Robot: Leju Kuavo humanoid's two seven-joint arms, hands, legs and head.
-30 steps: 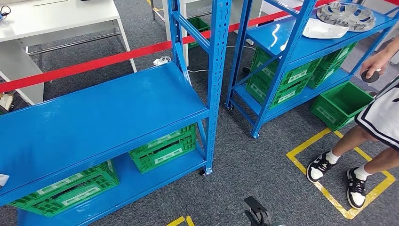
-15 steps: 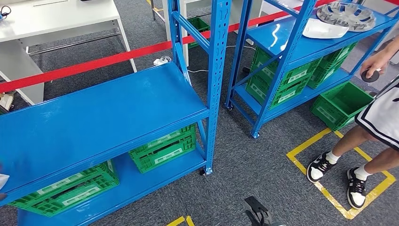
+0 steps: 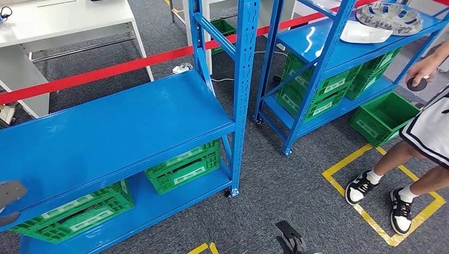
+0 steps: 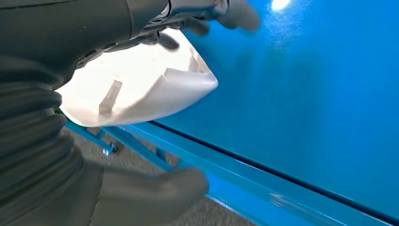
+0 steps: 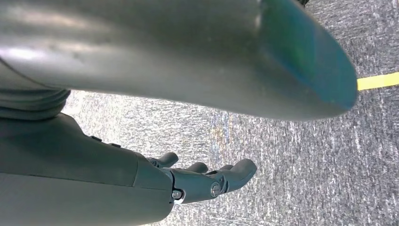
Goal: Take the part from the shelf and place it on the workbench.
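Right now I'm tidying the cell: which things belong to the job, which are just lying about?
Job: white part at the left hand; blue shelf.
Lying about: green crates, red barrier tape, white table, second rack's silver wheel cover.

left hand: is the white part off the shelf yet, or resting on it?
Cannot tell for certain. The left hand has its fingers over the white part at the front edge of the blue shelf; any contact underneath is hidden.

Blue shelf, green crates with pale labels, grey speckled carpet — yellow tape lines, a red barrier strip. White part — dark grey left hand.
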